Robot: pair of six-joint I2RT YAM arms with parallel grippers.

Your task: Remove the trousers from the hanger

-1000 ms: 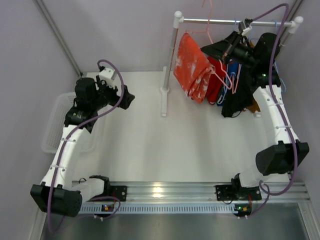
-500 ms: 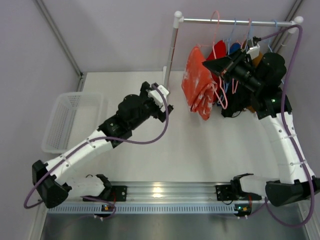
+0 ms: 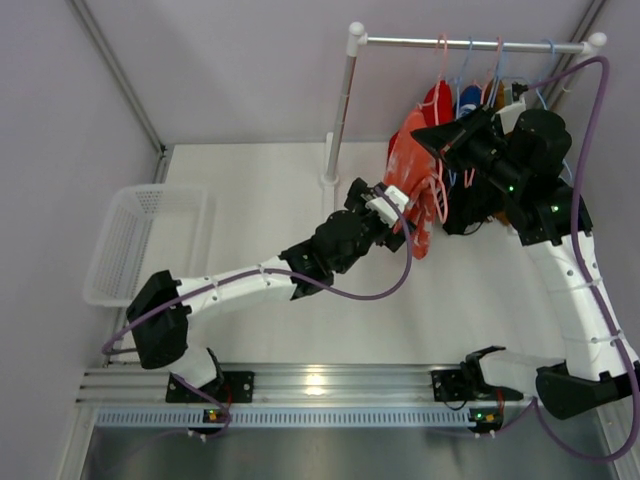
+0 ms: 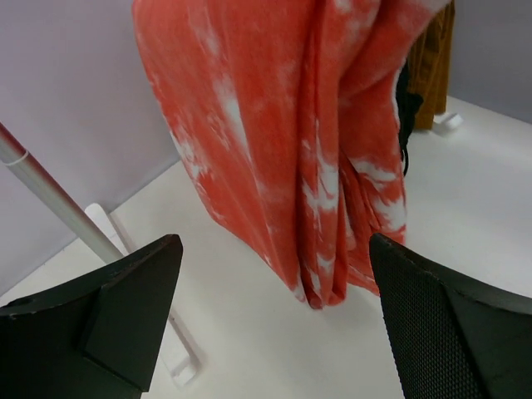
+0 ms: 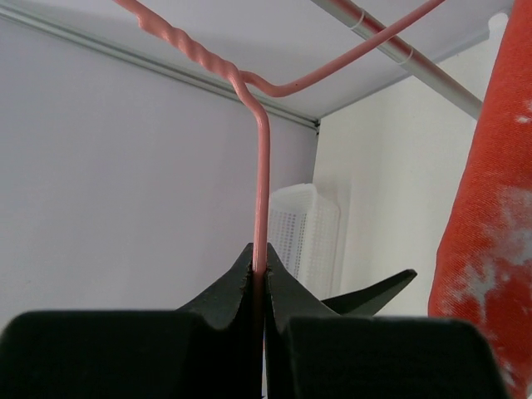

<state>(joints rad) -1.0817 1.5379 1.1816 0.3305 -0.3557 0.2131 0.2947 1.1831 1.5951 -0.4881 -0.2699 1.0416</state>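
The orange-red, white-speckled trousers [image 3: 408, 170] hang folded over a pink hanger [image 5: 263, 166]. My right gripper [image 3: 432, 135] is shut on the hanger's neck just under its twisted hook, and the wire runs up from between the jaws [image 5: 259, 259]. My left gripper [image 3: 403, 216] is open and sits low, right in front of the trousers' lower end. In the left wrist view the cloth [image 4: 291, 125] hangs ahead of the gap between my left gripper's [image 4: 273, 249] two black fingers and touches neither. More garments, red [image 3: 437, 100], blue [image 3: 468, 100] and black [image 3: 465, 210], hang behind on the same rail.
The metal rail [image 3: 470, 43] spans the back right, and its left post [image 3: 338, 120] stands just left of the trousers, with its foot [image 4: 179, 357] near my left finger. A white mesh basket [image 3: 140, 240] sits at the table's left edge. A brown garment [image 4: 432, 66] hangs further right.
My left arm has swung from beside the basket across the table to the hanging trousers, jaws staying open. My right gripper has carried the hanger and trousers toward the front of the table.
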